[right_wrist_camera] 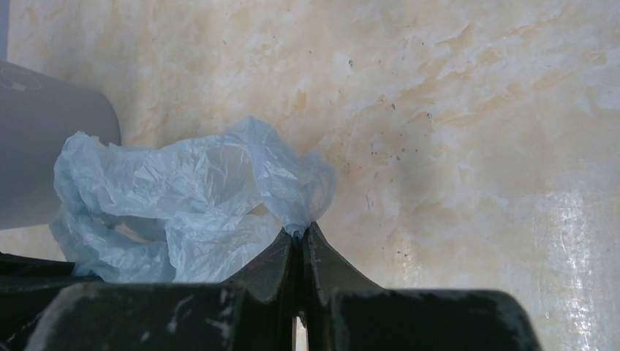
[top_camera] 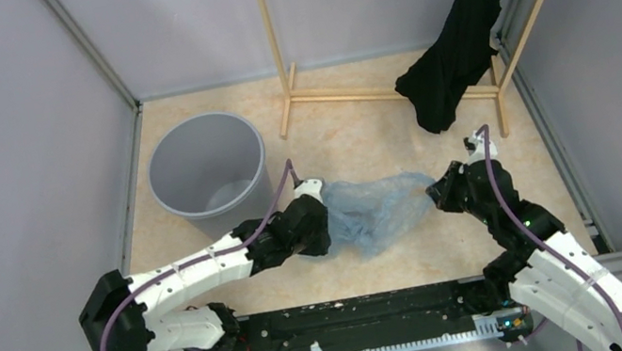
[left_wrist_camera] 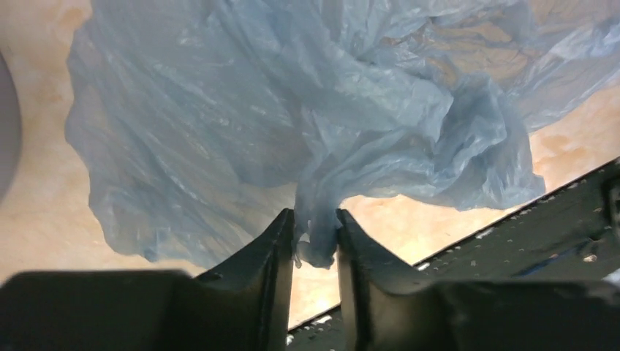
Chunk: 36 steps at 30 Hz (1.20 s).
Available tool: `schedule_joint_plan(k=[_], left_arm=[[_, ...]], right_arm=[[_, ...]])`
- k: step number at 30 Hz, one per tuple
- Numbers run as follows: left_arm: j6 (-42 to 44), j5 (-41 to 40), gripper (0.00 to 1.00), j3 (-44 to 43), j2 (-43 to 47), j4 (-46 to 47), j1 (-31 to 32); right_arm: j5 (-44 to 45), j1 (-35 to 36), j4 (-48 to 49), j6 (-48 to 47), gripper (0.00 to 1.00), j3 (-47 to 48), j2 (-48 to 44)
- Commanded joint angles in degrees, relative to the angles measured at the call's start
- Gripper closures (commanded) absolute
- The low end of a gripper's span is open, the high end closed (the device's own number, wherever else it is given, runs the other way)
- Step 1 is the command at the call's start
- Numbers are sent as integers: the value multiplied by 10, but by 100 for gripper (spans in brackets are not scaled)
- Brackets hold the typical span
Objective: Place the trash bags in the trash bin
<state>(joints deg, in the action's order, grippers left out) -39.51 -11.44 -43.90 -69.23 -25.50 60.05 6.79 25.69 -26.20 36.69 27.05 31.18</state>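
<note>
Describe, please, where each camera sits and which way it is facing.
Top external: above and behind the robot, looking down on the table, trash bin and trash bag; left arm and right arm show.
Left wrist: on the left arm, looking along the left jaws, closing on a bunched fold of the bag.
Right wrist: on the right arm, looking along the right jaws, pinching the bag's edge, toward the bin.
Shared: all three show the bag; top and right wrist plainly show the bin.

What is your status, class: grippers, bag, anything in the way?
Left gripper closing on trash bag. Right gripper shut on its opposite edge. Trash bin upright, left of bag. Nothing seen between them.
</note>
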Motion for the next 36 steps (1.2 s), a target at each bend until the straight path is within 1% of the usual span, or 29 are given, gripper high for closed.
schedule_joint_plan(k=[1, 3, 5, 6, 7, 8, 9, 10, 11, 12, 13, 14, 15, 16, 17, 18, 19, 20, 22, 23, 24, 26, 28, 29, 30, 31, 32, 33, 36], left_arm=[[23, -27, 77, -37, -24, 28, 0], [41, -22, 84, -57, -40, 38, 0], [61, -17, 86, -87, -64, 52, -3], [88, -2, 89, -119, -75, 58, -18], [113, 6, 95, -171, -89, 36, -36], [143, 9, 100, -247, -103, 5, -60], [174, 16, 100, -331, -117, -21, -83], [201, 30, 100, -433, -130, -47, -102], [224, 45, 100, -537, -142, -64, -112], [248, 67, 100, -634, -154, -69, -113], [268, 112, 100, -718, -160, -59, -113], [270, 162, 100, -771, -155, -35, -111], [268, 209, 100, -783, -137, 13, -108], [261, 241, 100, -758, -109, 69, -106], [253, 252, 100, -709, -77, 119, -104], [248, 246, 100, -620, -44, 162, -103], [252, 227, 100, -542, -14, 190, -103], [256, 191, 100, -462, 17, 208, -103], [228, 97, 100, -298, 60, 212, -104], [207, 69, 100, -222, 70, 198, -105], [174, 56, 100, -157, 72, 182, -106], [116, 79, 100, -54, 69, 172, -107], [91, 111, 100, 7, 78, 190, -107], [87, 125, 100, 19, 86, 198, -107], [89, 129, 100, 18, 93, 204, -107], [98, 133, 100, 1, 96, 208, -107], [113, 143, 100, -32, 94, 205, -108], [131, 157, 100, -104, 85, 195, -108], [197, 211, 100, -323, 36, 144, -108]], right_arm=[[6, -3, -9, 21, 100, 8, -4], [15, -3, -3, 32, 100, 4, -2], [21, -3, 16, 25, 100, 2, 9], [29, -3, 22, 10, 100, 19, 22], [41, -3, 19, -15, 100, 56, 41], [61, -3, 1, -51, 100, 113, 67], [81, -3, -27, -90, 100, 200, 97], [103, -3, -69, -134, 100, 293, 133], [124, -3, -113, -170, 100, 410, 163], [122, -3, -153, -198, 100, 524, 191], [99, -3, -183, -221, 100, 624, 208], [50, -3, -177, -236, 100, 704, 215], [-3, -3, -150, -247, 100, 747, 208], [-53, -3, -105, -246, 100, 756, 193], [-98, -3, -56, -237, 100, 733, 168], [-124, -3, -2, -223, 100, 687, 129], [-140, -4, 43, -211, 100, 621, 101], [-147, -3, 76, -196, 100, 550, 73], [-129, -3, 104, -161, 100, 379, 32], [-124, -3, 99, -141, 100, 275, 17], [-131, -3, 92, -125, 100, 196, 6], [-164, -3, 89, -85, 100, 69, -28], [-170, -3, 102, -34, 100, -5, -79], [-171, -3, 112, -22, 100, -17, -101], [-172, -3, 120, -25, 100, -9, -116], [-164, -3, 117, -41, 100, 18, -108], [-150, -3, 102, -66, 100, 69, -86], [-136, -3, 79, -101, 100, 131, -49], [-98, -3, -10, -191, 100, 374, 67]])
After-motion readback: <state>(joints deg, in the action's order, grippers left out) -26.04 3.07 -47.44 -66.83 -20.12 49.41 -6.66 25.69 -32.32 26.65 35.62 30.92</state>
